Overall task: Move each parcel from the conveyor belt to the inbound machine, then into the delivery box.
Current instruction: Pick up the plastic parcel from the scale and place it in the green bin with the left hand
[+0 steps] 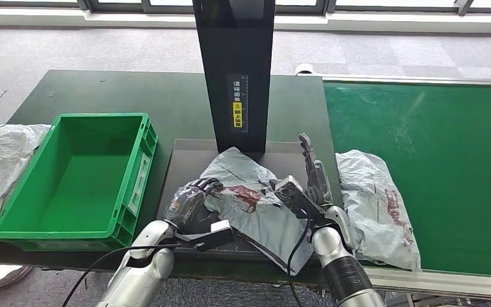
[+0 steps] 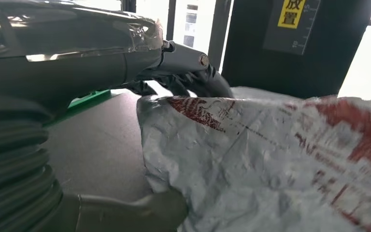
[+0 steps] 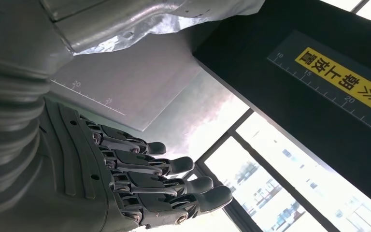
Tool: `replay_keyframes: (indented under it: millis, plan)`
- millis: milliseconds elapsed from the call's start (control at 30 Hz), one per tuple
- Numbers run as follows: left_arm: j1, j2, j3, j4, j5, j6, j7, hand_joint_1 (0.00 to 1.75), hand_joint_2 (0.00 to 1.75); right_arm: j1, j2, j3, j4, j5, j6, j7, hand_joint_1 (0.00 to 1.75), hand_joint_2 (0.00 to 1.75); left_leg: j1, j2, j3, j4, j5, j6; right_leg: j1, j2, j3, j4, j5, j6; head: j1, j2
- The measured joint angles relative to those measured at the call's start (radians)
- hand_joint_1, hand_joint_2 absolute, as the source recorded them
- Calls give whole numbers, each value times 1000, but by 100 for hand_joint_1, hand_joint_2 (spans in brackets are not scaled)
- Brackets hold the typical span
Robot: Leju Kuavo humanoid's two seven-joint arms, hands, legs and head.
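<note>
The parcel lies on the machine plate, its long axis running toward the right hand, fingers straight and released; the left hand grasps its box-side edge, nearest the box.

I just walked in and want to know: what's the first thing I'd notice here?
Probably the crinkly grey parcel on the dark scanning plate, with the robot's left hand gripping its edge and the right hand open beside it. Next, the bright green box on the left, and another grey parcel on the green belt.
</note>
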Motion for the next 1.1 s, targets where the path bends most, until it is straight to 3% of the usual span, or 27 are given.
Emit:
replay_keyframes:
  millis: [1100]
  plan:
    - [-6, 8, -14, 20, -6, -4, 5, 175, 175, -4, 0, 0, 0, -1, 0, -4, 0, 175, 0, 0, 0, 0, 0, 0, 0, 0, 0, 0, 0, 0, 0, 0]
